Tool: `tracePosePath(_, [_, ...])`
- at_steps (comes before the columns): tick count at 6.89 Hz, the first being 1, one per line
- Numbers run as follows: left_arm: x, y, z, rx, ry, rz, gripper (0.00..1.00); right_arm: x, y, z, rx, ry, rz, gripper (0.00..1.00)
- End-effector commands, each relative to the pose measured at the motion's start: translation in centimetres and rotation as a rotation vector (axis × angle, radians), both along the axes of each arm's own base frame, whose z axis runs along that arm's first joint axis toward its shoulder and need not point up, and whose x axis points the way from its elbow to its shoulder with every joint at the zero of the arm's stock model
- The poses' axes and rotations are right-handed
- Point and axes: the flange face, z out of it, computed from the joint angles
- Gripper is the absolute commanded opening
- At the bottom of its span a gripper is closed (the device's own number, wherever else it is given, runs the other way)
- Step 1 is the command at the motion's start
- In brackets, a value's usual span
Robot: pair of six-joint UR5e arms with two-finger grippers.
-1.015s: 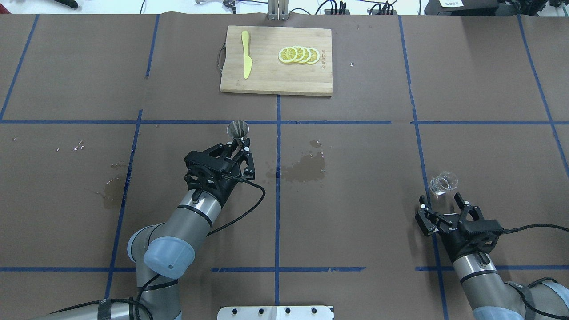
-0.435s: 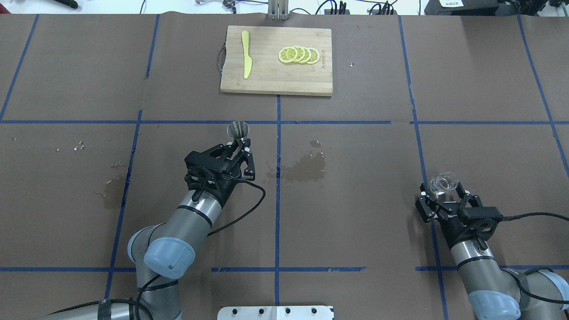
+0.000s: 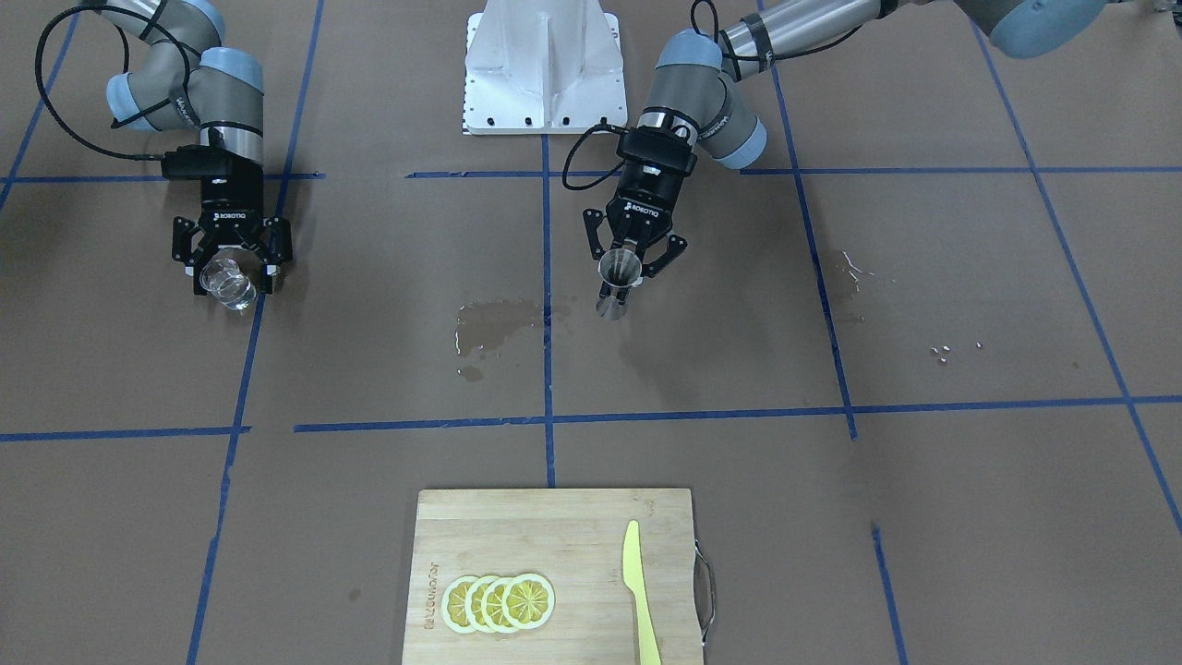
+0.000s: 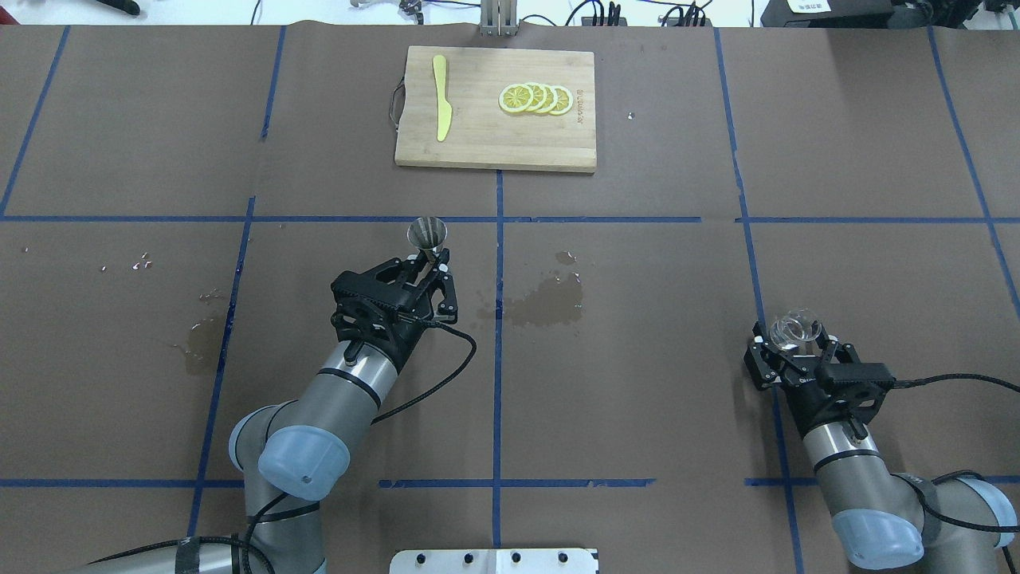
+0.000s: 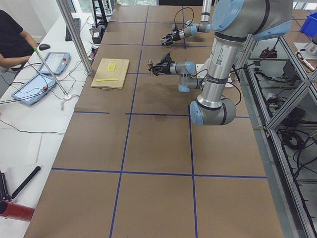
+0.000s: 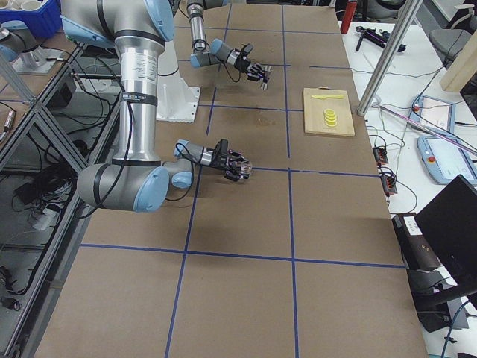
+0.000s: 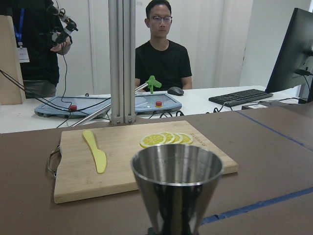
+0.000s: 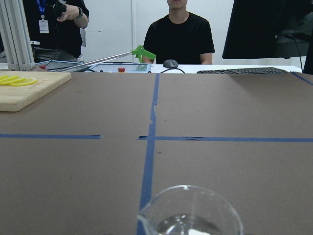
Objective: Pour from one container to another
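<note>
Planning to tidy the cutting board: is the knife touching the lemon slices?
No, the knife lies near the handle end of the board, with bare wood between it and the lemon slices.

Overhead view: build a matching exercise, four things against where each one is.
Things:
1. glass tumbler
2. jigger
3. lemon slices
4. yellow knife

Places:
A. on the cutting board, at its handle end
B. clamped in the left gripper
C. on the cutting board, at the end away from its handle
D. between the open fingers of the right gripper

Pairs: 1-D, 2-B, 3-C, 4-A
</note>
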Motion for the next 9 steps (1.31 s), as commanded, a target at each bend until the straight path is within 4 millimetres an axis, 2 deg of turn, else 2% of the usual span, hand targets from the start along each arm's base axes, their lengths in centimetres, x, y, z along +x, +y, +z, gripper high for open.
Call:
tracePosePath(1, [0.0, 0.0, 0.0, 0.000, -0.001, 0.000, 0.00, -0.8, -0.3, -0.1, 0.000, -0.004, 0.005, 0.70])
tracePosePath(2, [0.0, 0.0, -0.1, 0.001, 0.002, 0.000, 0.00, -0.6, -0.5, 0.1, 0.006, 0.022, 0.000, 0.47])
tracePosePath(3, [0.0, 0.0, -0.1, 0.001, 0.005, 0.000, 0.00, -0.5, -0.5, 0.2, 0.008, 0.030, -0.001, 0.27])
tracePosePath(4, [0.0, 0.0, -0.1, 0.001, 0.005, 0.000, 0.00, -0.6, -0.5, -0.4, 0.017, 0.044, -0.010, 0.11])
tracePosePath(5, [0.0, 0.0, -0.1, 0.001, 0.003, 0.000, 0.00, -0.2, -1.2, -1.4, 0.035, 0.086, -0.012, 0.00])
tracePosePath(7, [0.2, 0.1, 0.1, 0.009, -0.022, 0.015, 0.00, 1.3, -2.8, -7.6, 0.071, 0.097, -0.036, 0.00])
tracePosePath(9, [1.2, 0.5, -1.0, 0.024, -0.016, 0.115, 0.00, 0.6, -3.9, -12.6, 0.088, 0.050, -0.076, 0.00])
